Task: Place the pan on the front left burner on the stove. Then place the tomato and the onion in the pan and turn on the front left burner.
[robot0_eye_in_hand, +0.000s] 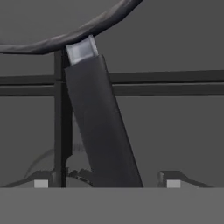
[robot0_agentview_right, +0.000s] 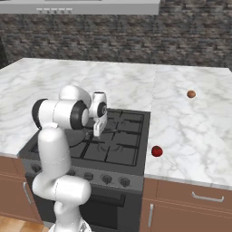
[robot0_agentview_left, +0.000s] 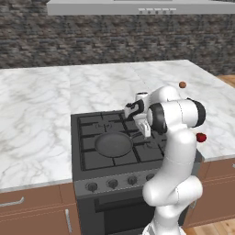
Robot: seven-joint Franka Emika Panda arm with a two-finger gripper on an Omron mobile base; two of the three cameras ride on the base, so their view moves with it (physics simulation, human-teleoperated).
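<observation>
Sits flat on the front left burner (robot0_agentview_left: 98, 143) of the stove (robot0_agentview_left: 92, 183): the pan (robot0_agentview_left: 113, 144), so the first step looks done. Hovers just above the pan's handle (robot0_eye_in_hand: 103, 131), tips spread to either side and pinching nothing: the pincer (robot0_eye_in_hand: 107, 178), apparently letting go. Wait on the marble desk (robot0_agentview_right: 190, 131) to the right, well apart: tomato (robot0_agentview_right: 157, 151) near the stove's edge, onion (robot0_agentview_right: 191, 94) farther back.

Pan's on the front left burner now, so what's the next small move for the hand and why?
Probably lift the hand straight up off the pan handle. Its fingers stand apart on either side of the handle, so the pan looks released on the front left burner. The tomato and onion are on the counter.
</observation>
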